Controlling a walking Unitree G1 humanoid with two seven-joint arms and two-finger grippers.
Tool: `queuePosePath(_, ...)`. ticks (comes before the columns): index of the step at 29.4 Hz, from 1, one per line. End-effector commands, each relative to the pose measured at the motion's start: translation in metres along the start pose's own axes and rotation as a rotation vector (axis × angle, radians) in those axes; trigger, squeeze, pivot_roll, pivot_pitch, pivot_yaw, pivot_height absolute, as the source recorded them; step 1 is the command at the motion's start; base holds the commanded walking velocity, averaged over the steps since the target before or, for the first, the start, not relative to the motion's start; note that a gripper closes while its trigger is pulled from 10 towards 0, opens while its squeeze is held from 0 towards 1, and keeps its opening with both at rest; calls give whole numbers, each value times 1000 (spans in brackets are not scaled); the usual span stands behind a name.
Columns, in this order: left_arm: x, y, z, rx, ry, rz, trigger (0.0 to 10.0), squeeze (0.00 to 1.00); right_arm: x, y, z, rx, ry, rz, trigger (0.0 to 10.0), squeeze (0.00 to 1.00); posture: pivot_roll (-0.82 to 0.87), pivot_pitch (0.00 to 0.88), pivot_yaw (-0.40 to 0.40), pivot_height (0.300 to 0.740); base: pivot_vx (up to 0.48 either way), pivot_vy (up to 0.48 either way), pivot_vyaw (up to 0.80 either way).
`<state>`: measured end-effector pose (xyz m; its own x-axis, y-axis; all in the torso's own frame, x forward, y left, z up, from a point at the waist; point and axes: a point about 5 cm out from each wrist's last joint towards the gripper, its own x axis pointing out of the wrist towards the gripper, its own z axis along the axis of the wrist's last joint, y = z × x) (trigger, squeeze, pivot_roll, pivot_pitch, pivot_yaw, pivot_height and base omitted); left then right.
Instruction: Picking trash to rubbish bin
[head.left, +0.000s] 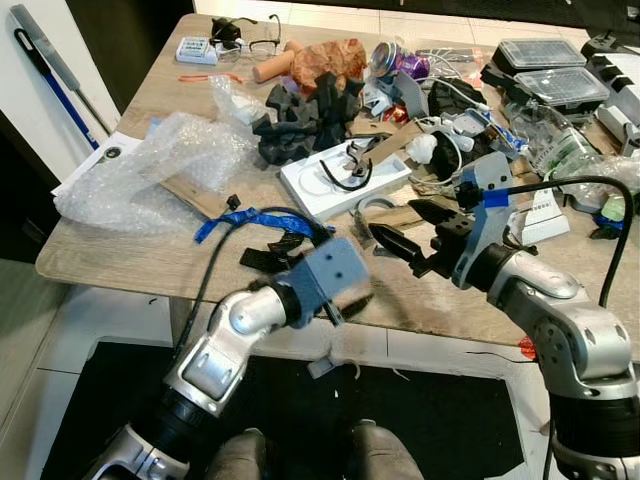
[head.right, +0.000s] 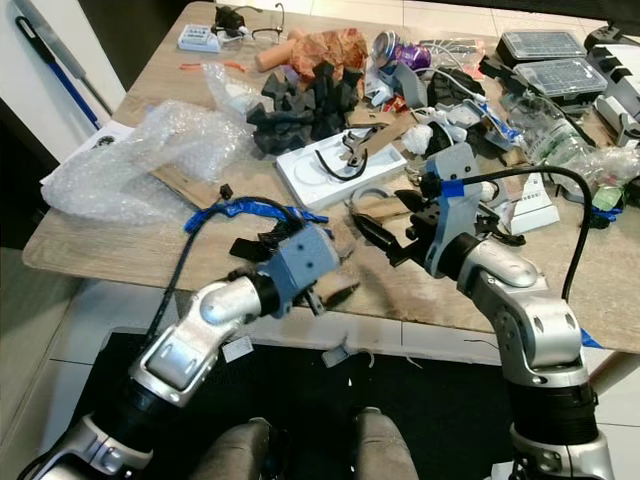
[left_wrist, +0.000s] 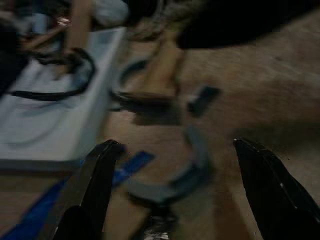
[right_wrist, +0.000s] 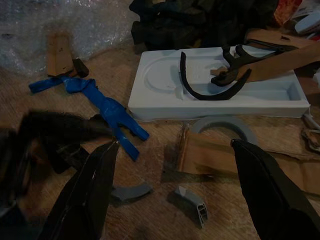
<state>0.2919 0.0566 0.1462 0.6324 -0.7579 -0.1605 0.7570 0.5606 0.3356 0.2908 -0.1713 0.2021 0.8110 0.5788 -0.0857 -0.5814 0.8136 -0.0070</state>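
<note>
Cluttered wooden table (head.left: 150, 100) spans the frame. At lower centre the left gripper (left_wrist: 175, 195) hovers spread wide and empty over a curved grey plastic scrap (left_wrist: 175, 175). Right of centre the right gripper (head.left: 410, 235) is also wide apart, holding nothing, above small grey bits (right_wrist: 192, 200). Beyond lie blue tape (right_wrist: 102, 107), a white foam tray (head.left: 340, 180), and bubble wrap (head.left: 150, 165) at left.

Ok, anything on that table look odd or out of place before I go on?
The wooden table is strewn with scraps: crumpled bubble wrap, torn blue tape, black foam pieces and a white tray lying askew with a curved black strip in it. Small bits also lie on the floor below.
</note>
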Motion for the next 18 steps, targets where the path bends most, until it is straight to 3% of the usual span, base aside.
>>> queuePosePath(1,0,-2,-7,-21,22,-3,10000,0,-5,0,2,-2,-5,-5,10000,0,-102,210,4,740,0,0,0)
queuePosePath(4,-9,12,-19,-31,71,40,10000,0,-5,1,2,-4,-2,-3,10000,0,-103,212,1,740,0,0,0)
queuePosePath(11,-20,15,-30,-29,118,8,10000,0,-6,0,2,-6,5,-4,10000,0,-105,214,-1,740,0,0,0)
queuePosePath(14,-33,26,-36,-66,130,46,10000,0,-7,-1,2,-9,10,-4,10000,0,-102,217,-3,740,0,0,0)
queuePosePath(18,-40,31,-42,-124,140,73,10000,0,-6,-2,2,-12,12,-4,10000,0,-101,219,-7,740,0,0,0)
